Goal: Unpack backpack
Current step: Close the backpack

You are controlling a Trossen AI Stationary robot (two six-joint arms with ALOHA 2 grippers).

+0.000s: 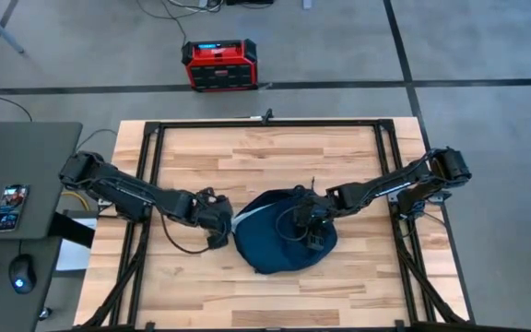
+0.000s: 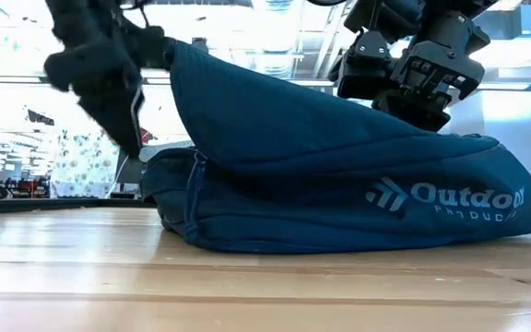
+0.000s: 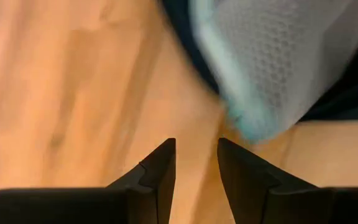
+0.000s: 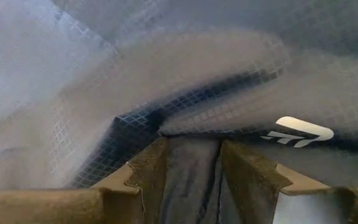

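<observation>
The dark navy-teal backpack (image 1: 279, 242) lies on its side in the middle of the wooden table, its pale logo (image 2: 445, 200) facing the near edge. Its left part stands up as a raised flap (image 2: 247, 101), showing pale mesh lining (image 3: 278, 56). My left gripper (image 1: 221, 224) is at the backpack's left edge, beside the top of the raised flap. It is open, with only wood between its fingers (image 3: 160, 168); whether the flap leans on it I cannot tell. My right gripper (image 1: 312, 231) sits on top of the backpack, shut on its fabric. My right gripper pinches a fold of dark fabric (image 4: 191, 168) on the backpack's upper side between its two fingers. The fingers come slanting down from the table's right. How many layers they hold does not show. The backpack's underside rests on the table.
A red-black box (image 1: 219, 65) stands on the floor beyond the far edge. A grey desk (image 1: 17, 184) with a phone and a mouse is at the left. Black frame rails (image 1: 265, 123) run along the far and side edges. Bare wood lies near and far of the backpack.
</observation>
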